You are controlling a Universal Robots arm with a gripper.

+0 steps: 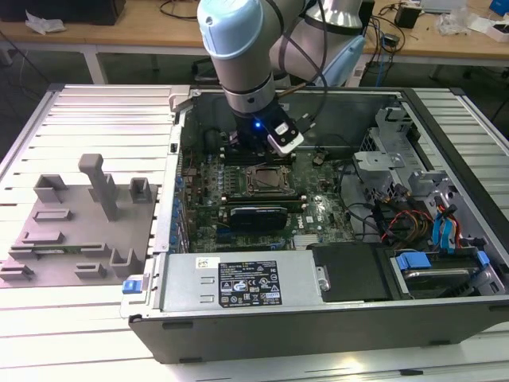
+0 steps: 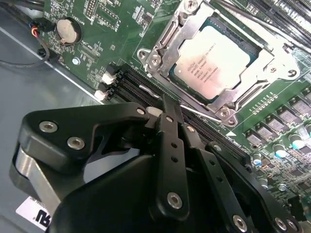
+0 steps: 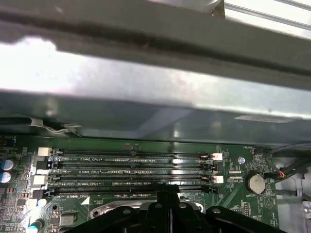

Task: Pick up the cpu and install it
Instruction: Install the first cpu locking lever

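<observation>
The cpu (image 2: 216,63) lies flat in the socket (image 2: 160,51) on the green motherboard, its silver-grey top showing inside the metal frame. My gripper (image 2: 167,103) hangs just beside the socket, over the black memory slots (image 2: 131,85), apart from the cpu. Its two black fingers are pressed together with nothing between them. In the exterior view the gripper (image 1: 253,155) stands inside the open computer case, just behind the socket (image 1: 266,181). The first wrist view shows the gripper (image 3: 167,190) tips above the rows of memory slots (image 3: 131,167).
A grey fixture plate (image 1: 71,231) with upright blocks lies outside the case on the exterior view's left. The power supply (image 1: 238,282) spans the front. Drive cage and coloured cables (image 1: 421,215) crowd the right. A coin battery (image 2: 67,30) and the case wall (image 3: 155,97) are close by.
</observation>
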